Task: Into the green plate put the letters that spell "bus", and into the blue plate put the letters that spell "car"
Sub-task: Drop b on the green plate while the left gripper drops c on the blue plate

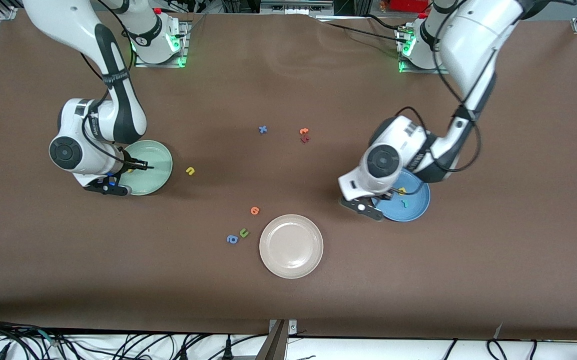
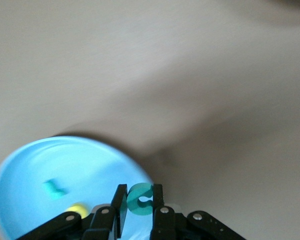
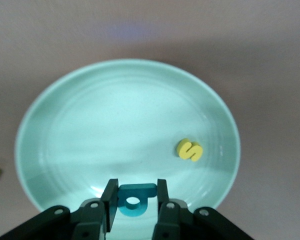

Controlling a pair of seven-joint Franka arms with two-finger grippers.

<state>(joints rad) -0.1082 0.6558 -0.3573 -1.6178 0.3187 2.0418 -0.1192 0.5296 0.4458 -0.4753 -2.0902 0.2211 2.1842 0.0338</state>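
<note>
Because each letter belongs in its plate, the left gripper pinches the teal "c" over the blue plate, while the right gripper clamps the teal "b" over the green plate.

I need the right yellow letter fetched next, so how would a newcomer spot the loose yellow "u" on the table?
Start at the green plate, at the right arm's end of the table. The yellow "u" lies alone on the brown table just beside that plate's rim, toward the table's middle. The green "u" sits nearer the front camera, next to a blue "a".
</note>
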